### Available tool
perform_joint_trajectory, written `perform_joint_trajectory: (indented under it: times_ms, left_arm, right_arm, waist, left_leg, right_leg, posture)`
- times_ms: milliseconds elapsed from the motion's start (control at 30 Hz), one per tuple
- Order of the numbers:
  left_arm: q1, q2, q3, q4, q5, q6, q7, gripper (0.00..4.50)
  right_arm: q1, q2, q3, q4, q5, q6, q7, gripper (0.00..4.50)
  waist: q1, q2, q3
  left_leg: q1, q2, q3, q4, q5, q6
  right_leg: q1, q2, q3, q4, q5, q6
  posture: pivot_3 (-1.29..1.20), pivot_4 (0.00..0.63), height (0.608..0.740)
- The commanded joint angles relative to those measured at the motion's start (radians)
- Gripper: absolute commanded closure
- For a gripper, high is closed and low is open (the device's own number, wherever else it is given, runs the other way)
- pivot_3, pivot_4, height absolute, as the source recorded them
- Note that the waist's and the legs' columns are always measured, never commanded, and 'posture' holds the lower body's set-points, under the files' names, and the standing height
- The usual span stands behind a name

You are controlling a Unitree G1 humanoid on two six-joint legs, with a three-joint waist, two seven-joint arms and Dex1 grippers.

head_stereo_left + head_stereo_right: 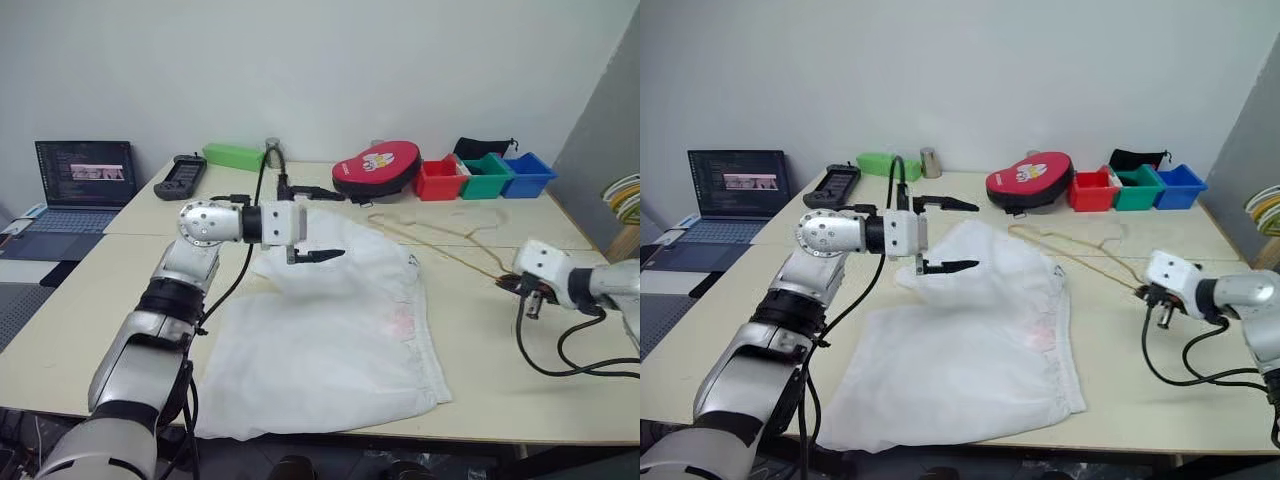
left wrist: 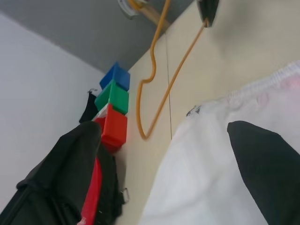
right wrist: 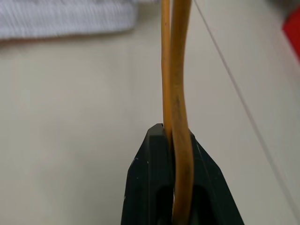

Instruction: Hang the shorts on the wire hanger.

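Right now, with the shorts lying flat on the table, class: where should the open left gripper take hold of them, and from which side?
Grip the elastic waistband edge of the shorts, probably best: it lies bare on the table nearest the wire hanger. The left gripper, jaws open, hangs above the far end, so come down from above.

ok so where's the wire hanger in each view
left eye: wire hanger right of the shorts.
right eye: right of centre.
left wrist: upper middle.
right wrist: centre, clamped in the right hand.
Shared landmark: the shorts.
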State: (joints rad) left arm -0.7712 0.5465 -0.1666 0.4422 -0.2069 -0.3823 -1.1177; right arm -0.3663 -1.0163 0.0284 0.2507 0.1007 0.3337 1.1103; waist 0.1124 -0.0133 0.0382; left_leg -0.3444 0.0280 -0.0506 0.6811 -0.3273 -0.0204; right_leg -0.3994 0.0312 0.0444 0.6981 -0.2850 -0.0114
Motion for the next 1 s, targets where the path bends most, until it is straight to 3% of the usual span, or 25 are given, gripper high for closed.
perform_joint_trajectory:
  times_ms: [33,300,433,800,1000]
  left_arm:
    - [0.135,0.008,0.063,-0.211,-0.085,0.251,0.091,0.02]
    - [0.396,-0.012,0.081,-0.568,-0.139,0.516,0.214,0.02]
    - [0.453,-0.034,0.076,-0.646,-0.136,0.571,0.264,0.02]
    - [0.554,-0.031,0.064,-0.748,-0.125,0.601,0.276,0.02]
    - [0.647,0.0,0.066,-0.747,-0.099,0.544,0.247,0.02]
  right_arm:
    - [0.024,-0.074,-0.085,-0.059,0.143,0.275,0.118,4.5]
    - [0.138,-0.302,-0.043,-0.039,0.299,0.633,0.39,4.5]
    - [0.212,-0.364,-0.015,-0.025,0.342,0.719,0.461,4.5]
    - [0.695,-0.416,-0.212,-0.318,0.544,0.866,0.439,4.5]
    - [0.791,-0.357,-0.302,-0.437,0.621,0.944,0.38,4.5]
  waist:
    - [-0.002,0.001,0.0]
    - [0.008,0.003,-0.002]
    - [0.008,0.002,-0.001]
    - [0.004,0.001,-0.001]
    - [-0.008,0.001,0.0]
  left_leg:
    - [0.0,0.001,-0.001,0.0,0.0,0.0]
    - [0.002,0.0,-0.003,0.0,0.0,0.001]
    - [0.015,0.001,-0.002,-0.003,0.0,0.001]
    - [0.014,0.0,-0.001,-0.003,-0.001,0.002]
    - [0.016,0.001,-0.002,-0.004,-0.001,0.001]
  right_leg:
    - [0.0,0.0,0.001,0.0,0.0,0.0]
    - [0.002,0.001,0.0,0.001,0.0,0.0]
    - [0.014,0.001,0.0,-0.002,-0.001,-0.001]
    - [0.016,0.002,0.001,-0.002,-0.005,0.004]
    - [0.02,0.002,0.001,-0.005,-0.008,0.004]
  posture:
    - [0.22,0.0,0.74]
    - [0.23,0.0,0.74]
    - [0.23,0.0,0.74]
    - [0.24,0.0,0.74]
    - [0.23,0.0,0.74]
